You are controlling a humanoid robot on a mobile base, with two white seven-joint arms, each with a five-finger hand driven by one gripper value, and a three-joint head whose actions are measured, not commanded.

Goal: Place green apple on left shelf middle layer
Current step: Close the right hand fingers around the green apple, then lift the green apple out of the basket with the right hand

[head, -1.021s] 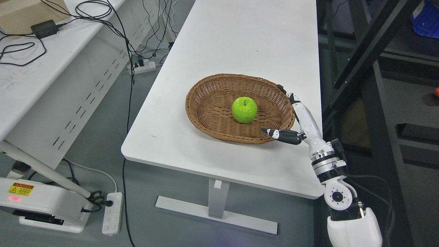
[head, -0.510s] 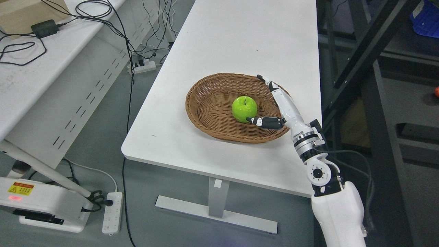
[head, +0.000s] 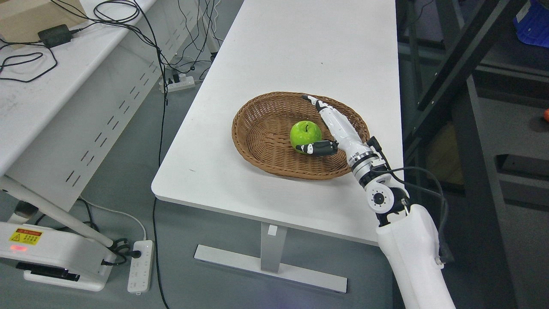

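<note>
A green apple [head: 304, 133] sits in the middle of a brown wicker basket [head: 257, 133] on the white table [head: 291, 56]. My right hand [head: 315, 124] reaches into the basket from the lower right. Its fingers are spread straight, pointing up-left along the apple's right side, and its thumb lies against the apple's lower right. The hand is open around the apple, not closed on it. The left arm is not in view.
A dark shelf frame [head: 463, 64] stands to the right of the table. A second white desk [head: 51, 94] with cables and a power adapter [head: 53, 35] is at left. Power strips [head: 140, 266] and a white machine base [head: 51, 257] lie on the floor.
My right arm has moved up and left, from the basket's right rim into the basket, until the thumb and fingers flank the apple. The apple and basket have not moved.
</note>
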